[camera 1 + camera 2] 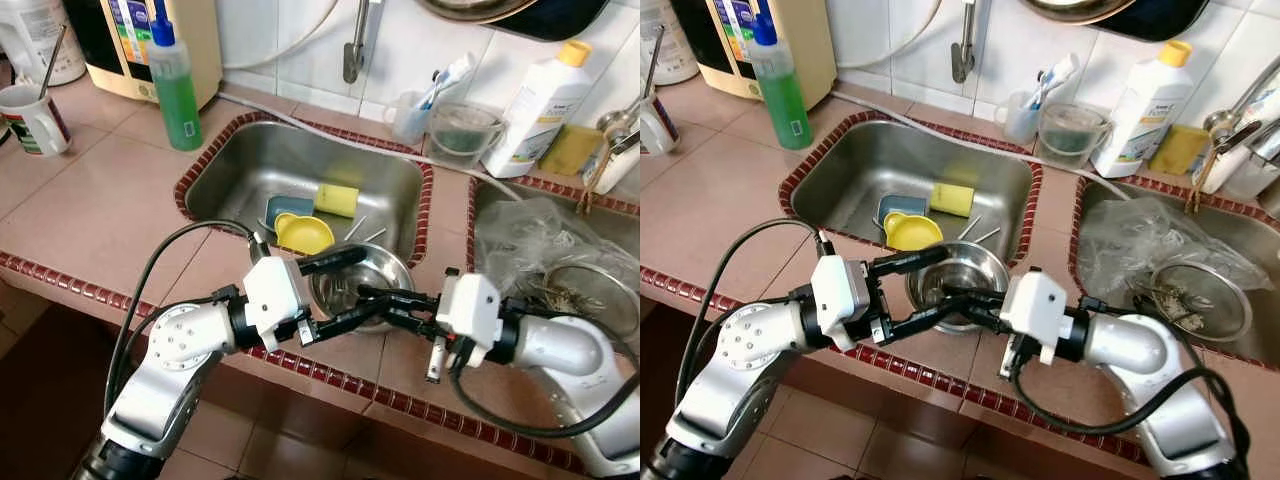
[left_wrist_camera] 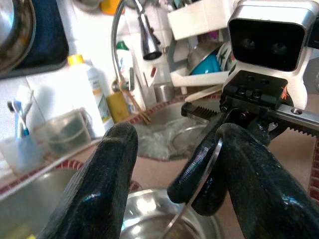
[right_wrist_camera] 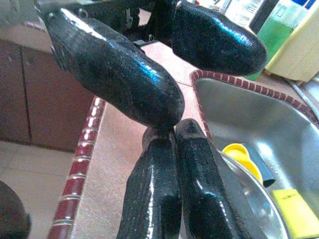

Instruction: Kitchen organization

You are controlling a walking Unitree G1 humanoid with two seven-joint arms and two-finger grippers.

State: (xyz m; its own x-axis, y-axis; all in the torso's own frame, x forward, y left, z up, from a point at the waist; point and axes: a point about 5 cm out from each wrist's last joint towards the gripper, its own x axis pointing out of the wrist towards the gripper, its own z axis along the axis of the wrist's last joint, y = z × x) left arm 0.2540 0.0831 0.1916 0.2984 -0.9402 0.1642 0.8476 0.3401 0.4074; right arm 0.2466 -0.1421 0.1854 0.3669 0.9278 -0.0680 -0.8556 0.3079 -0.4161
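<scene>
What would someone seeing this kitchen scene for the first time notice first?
The left gripper and right gripper meet over a round stainless steel bowl at the front edge of the steel sink, the right jaws shut, the left jaws open. Behind it in the sink lie a yellow plastic cup and a yellow sponge. A tall green dish-soap bottle stands on the counter at the sink's back left corner.

Both hands crowd the steel bowl (image 1: pixel 345 290); counter (image 1: pixel 90 210) leftward lies open
</scene>
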